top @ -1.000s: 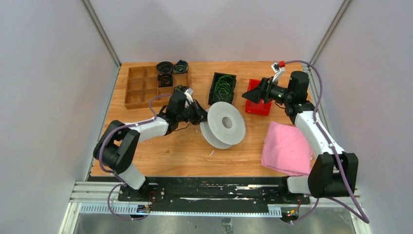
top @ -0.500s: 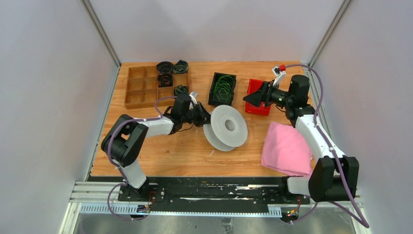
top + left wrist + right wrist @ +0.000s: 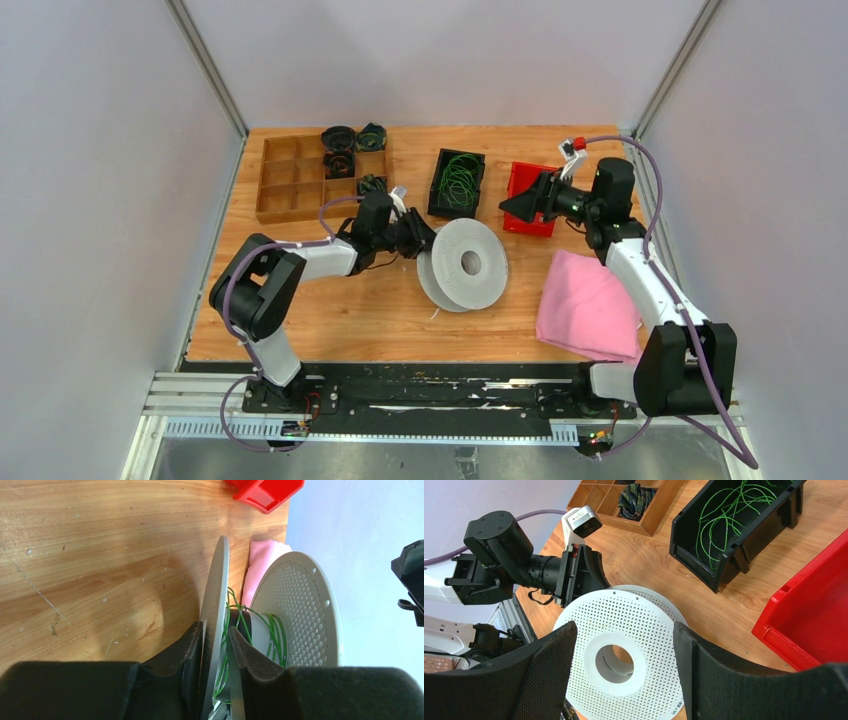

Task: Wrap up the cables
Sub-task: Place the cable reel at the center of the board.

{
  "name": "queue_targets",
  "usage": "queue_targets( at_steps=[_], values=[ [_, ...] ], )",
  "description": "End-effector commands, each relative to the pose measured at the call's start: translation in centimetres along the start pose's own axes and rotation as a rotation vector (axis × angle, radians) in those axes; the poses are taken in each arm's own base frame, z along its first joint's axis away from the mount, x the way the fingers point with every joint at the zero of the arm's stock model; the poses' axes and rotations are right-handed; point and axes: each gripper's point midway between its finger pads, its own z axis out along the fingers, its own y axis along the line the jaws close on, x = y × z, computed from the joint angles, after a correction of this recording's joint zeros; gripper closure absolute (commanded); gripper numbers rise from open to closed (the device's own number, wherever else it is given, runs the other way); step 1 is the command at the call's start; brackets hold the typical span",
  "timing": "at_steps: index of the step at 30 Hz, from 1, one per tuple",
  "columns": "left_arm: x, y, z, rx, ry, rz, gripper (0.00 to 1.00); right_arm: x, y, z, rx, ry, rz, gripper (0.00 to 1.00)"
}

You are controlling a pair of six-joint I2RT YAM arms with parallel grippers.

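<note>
A grey perforated spool stands tilted at mid-table. My left gripper is opening around its near flange, one finger on each side. Thin green cables loop round the hub between the two flanges. More green cables curl in a black bin behind the spool, and they also show in the right wrist view. My right gripper is open and empty. It hovers over the red bin and faces the spool.
A wooden divider tray at the back left holds small dark cord bundles. A pink cloth lies at the right front. The red bin stands beside the black bin.
My left gripper has moved only slightly, and so has the spool. My right gripper has drawn back slightly over the red bin.
</note>
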Motion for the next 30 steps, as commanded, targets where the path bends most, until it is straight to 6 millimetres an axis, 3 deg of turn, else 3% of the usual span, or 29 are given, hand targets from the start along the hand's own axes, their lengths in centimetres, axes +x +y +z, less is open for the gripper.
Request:
queue_targets(
  at_steps=[1,10,17,30],
  values=[
    [-0.7,-1.8,0.3,0.06,-0.018,0.051,0.7,-0.4,-0.4,-0.2,0.003,-0.028,-0.024,0.3],
    [-1.2,-1.0,0.2,0.036,-0.03,0.08,0.61,0.1,-0.6,0.0,-0.006,-0.015,-0.011,0.3],
    [-2.1,0.9,-0.2,-0.013,-0.05,0.083,0.52,0.3,-0.9,0.2,-0.01,-0.008,0.0,0.3],
    [-1.9,4.3,0.0,-0.087,-0.037,0.102,0.5,0.7,-1.2,0.4,-0.007,-0.001,0.008,0.3]
  ],
)
